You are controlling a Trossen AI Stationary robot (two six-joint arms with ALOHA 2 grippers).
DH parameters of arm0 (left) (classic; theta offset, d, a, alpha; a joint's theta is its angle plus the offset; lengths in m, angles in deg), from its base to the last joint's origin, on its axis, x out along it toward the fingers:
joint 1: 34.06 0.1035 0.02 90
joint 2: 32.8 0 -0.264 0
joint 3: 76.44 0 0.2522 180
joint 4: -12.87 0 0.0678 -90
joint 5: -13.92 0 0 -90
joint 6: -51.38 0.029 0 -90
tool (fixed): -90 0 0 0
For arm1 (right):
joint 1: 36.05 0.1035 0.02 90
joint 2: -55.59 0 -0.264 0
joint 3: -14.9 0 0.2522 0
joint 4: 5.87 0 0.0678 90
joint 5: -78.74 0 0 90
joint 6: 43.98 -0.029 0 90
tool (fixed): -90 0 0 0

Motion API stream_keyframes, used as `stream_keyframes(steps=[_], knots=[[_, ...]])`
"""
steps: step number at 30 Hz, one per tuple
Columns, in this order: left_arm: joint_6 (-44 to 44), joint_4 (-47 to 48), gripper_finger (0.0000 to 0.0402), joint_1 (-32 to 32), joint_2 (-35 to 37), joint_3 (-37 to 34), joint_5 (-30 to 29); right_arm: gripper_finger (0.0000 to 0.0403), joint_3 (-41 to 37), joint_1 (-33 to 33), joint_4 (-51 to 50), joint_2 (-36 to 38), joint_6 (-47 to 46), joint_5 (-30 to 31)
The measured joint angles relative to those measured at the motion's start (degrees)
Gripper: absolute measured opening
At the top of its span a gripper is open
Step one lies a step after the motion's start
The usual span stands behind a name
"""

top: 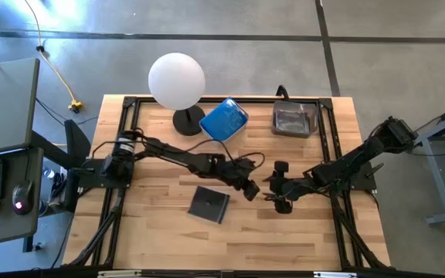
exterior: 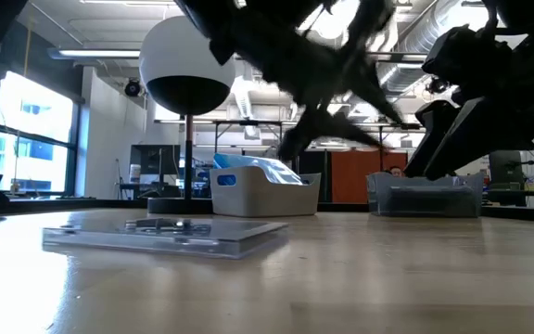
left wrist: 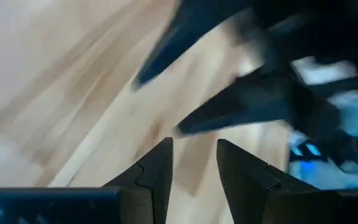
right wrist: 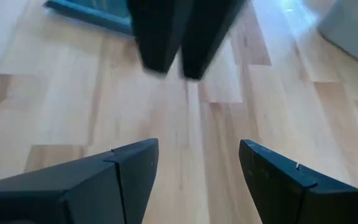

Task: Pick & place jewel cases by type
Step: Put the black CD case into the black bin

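One jewel case (top: 209,204), clear with a dark inside, lies flat on the wood near the table's middle; the low view shows the jewel case (exterior: 165,237) resting on its broad face. My left gripper (top: 251,191) hovers just right of it, open by a narrow gap with bare wood between its fingers (left wrist: 194,152). My right gripper (top: 275,190) faces the left one from the right, partly open and empty (right wrist: 197,152). Blue jewel cases lie in a tub (top: 224,120) at the far side, and dark ones in a clear tub (top: 294,118).
A lamp with a white globe (top: 176,81) stands at the far side, left of the blue-filled tub. A black frame rail (top: 327,139) runs around the tabletop. Bare wood lies toward the near edge (top: 230,247). In the right wrist view the left arm's fingers (right wrist: 163,37) show close ahead.
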Motion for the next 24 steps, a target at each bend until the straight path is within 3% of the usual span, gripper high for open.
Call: stream_keyframes(steps=[3,7,14,18,24], knots=[[4.70,5.72,0.0124,0.31,5.12,0.28,-1.05,0.0220,-0.02,0.00,1.03,-0.02,0.56,-1.60],[3.73,24.89,0.0124,-1.01,12.33,0.28,-12.10,0.0220,0.01,0.03,5.29,-0.53,4.73,-4.61],[-23.47,58.81,0.0124,-8.05,19.90,-0.80,-23.56,0.0220,0.09,-0.09,20.71,-5.56,18.43,-7.89],[-36.65,59.11,0.0124,-12.92,20.87,-6.36,-23.27,0.0220,1.46,-0.21,26.74,-12.27,26.31,-10.38],[-46.66,48.44,0.0124,-16.09,21.56,-17.13,-19.97,0.0220,10.05,-1.60,24.90,-22.22,31.53,-12.91]])
